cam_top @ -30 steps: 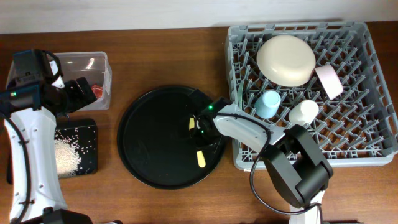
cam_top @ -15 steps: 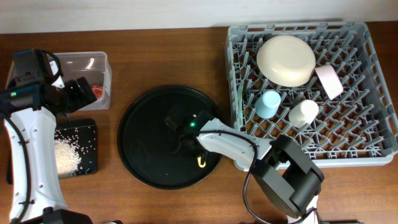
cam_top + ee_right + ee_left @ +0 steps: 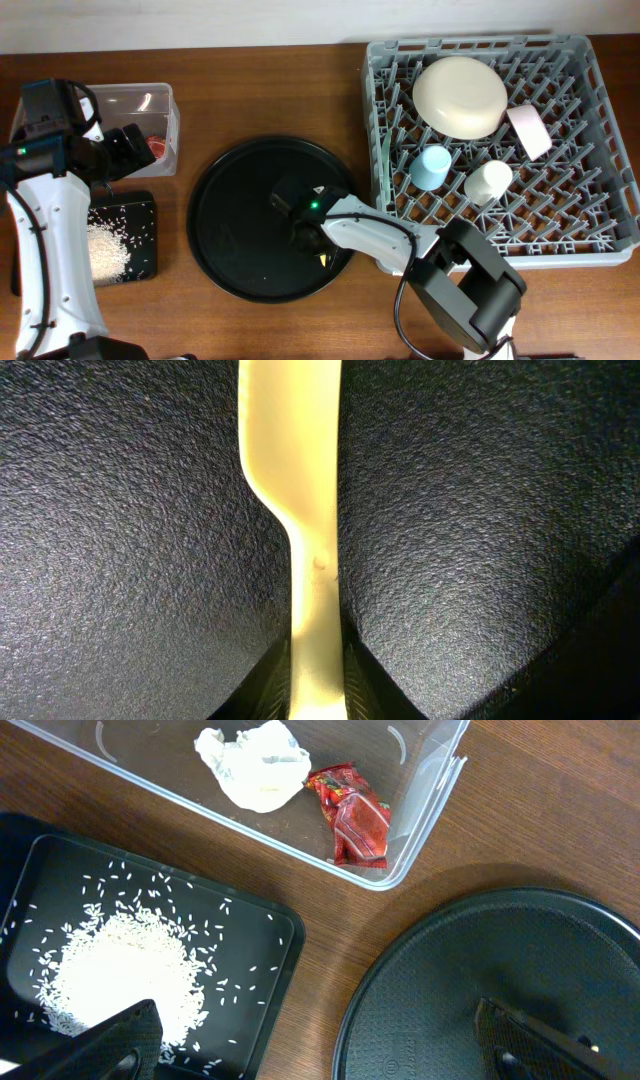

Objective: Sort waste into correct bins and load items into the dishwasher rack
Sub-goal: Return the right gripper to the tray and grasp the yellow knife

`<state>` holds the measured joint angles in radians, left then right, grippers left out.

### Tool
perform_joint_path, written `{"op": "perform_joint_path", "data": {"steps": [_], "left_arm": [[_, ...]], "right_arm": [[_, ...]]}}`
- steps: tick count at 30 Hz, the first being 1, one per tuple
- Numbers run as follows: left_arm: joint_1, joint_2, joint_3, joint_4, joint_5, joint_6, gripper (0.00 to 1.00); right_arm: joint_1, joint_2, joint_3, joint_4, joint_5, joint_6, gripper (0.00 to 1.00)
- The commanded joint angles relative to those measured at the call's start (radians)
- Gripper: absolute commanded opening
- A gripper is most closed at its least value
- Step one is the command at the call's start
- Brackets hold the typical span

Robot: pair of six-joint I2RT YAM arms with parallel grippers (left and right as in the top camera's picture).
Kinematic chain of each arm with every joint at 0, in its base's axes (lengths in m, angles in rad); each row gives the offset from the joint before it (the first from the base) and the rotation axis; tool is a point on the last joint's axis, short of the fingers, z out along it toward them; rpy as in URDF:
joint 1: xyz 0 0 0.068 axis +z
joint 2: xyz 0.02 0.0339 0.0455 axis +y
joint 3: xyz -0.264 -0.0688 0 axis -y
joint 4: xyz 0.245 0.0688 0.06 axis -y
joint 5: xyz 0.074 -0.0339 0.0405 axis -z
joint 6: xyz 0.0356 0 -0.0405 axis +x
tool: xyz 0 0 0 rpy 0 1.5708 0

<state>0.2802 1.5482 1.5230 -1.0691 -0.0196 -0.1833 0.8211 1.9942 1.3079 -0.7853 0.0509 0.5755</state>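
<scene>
Pale yellow utensil [image 3: 292,480] lay flat on the round black tray [image 3: 230,230], right gripper [image 3: 317,682] jaws pinching its narrow handle. Probably light, stiff, slippery plastic. Left gripper [image 3: 320,1030] jaws gaped wide, empty.

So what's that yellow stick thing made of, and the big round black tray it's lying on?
The yellow utensil looks like smooth moulded plastic: even pale colour, a soft satin sheen and a tiny pip on its neck. The round black tray seems to be matt plastic too, with a fine pebbled grain up close. It could be rubber-coated; the pictures can't settle that.
</scene>
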Motion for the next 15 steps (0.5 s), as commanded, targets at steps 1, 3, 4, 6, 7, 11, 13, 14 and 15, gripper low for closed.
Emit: {"op": "perform_joint_path", "data": {"steps": [1,3,4,6,7,11,13,14,15], "left_arm": [[0.003,-0.016,0.012,0.001,-0.006,-0.002,0.99],[0.003,-0.016,0.012,0.001,-0.006,-0.002,1.0],[0.003,-0.016,0.012,0.001,-0.006,-0.002,0.99],[0.003,-0.016,0.012,0.001,-0.006,-0.002,0.99],[0.003,-0.016,0.012,0.001,-0.006,-0.002,0.99],[0.003,-0.016,0.012,0.001,-0.006,-0.002,0.99],[0.003,-0.016,0.012,0.001,-0.006,-0.002,0.99],[0.003,-0.016,0.012,0.001,-0.006,-0.002,0.99],[0.003,-0.016,0.012,0.001,-0.006,-0.002,0.99]], "right_arm": [[-0.045,0.015,-0.002,-0.064,-0.014,0.005,0.21],[-0.076,0.013,0.023,-0.086,-0.014,-0.022,0.2],[-0.083,0.011,0.04,-0.095,-0.018,-0.029,0.2],[-0.082,0.009,0.06,-0.102,-0.018,-0.047,0.2],[-0.082,0.009,0.063,-0.102,-0.018,-0.047,0.2],[-0.082,0.005,0.08,-0.107,-0.016,-0.074,0.2],[-0.083,0.005,0.093,-0.118,-0.017,-0.074,0.2],[-0.082,0.006,0.093,-0.125,-0.018,-0.073,0.21],[-0.082,0.006,0.093,-0.137,-0.017,-0.073,0.31]]}}
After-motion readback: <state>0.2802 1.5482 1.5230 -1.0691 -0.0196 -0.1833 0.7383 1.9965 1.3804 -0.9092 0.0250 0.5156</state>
